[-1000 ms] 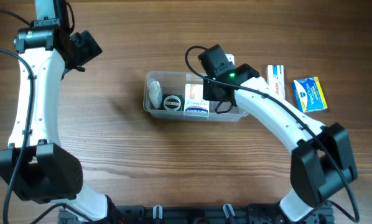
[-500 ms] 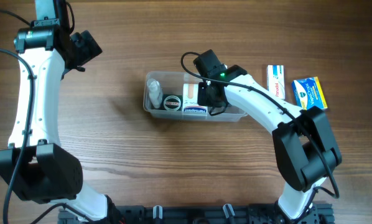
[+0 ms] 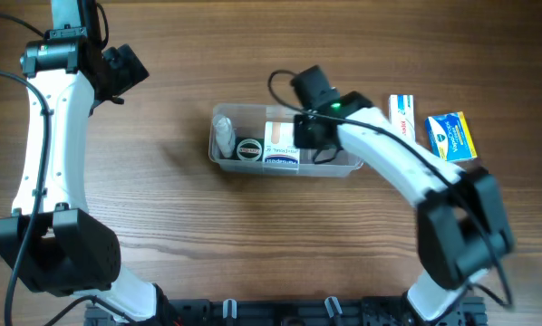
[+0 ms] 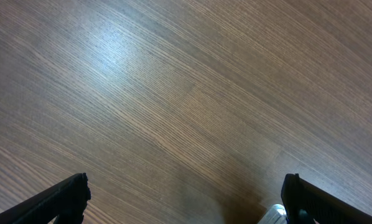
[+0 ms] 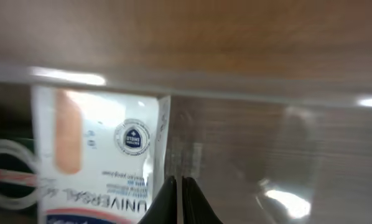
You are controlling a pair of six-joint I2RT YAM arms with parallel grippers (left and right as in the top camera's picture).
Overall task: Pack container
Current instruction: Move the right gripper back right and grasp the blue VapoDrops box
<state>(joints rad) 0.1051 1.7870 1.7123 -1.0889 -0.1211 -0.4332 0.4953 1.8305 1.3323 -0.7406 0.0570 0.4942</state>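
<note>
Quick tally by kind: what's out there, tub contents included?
Tub: 1
Boxes: 3 (plaster box inside it; white box and blue-and-yellow box outside)
Bottle: 1, inside
Round black item: 1, inside
Total: 6

Saw brown wood-grain tabletop (image 4: 192,93) filling frame, soft glare upper left. My left gripper (image 4: 189,202) spread wide, dark fingertips (image 4: 61,200) at both bottom corners, nothing between. Small pale object (image 4: 274,215) just beside frame-right fingertip, cut off by edge, unidentifiable.
</note>
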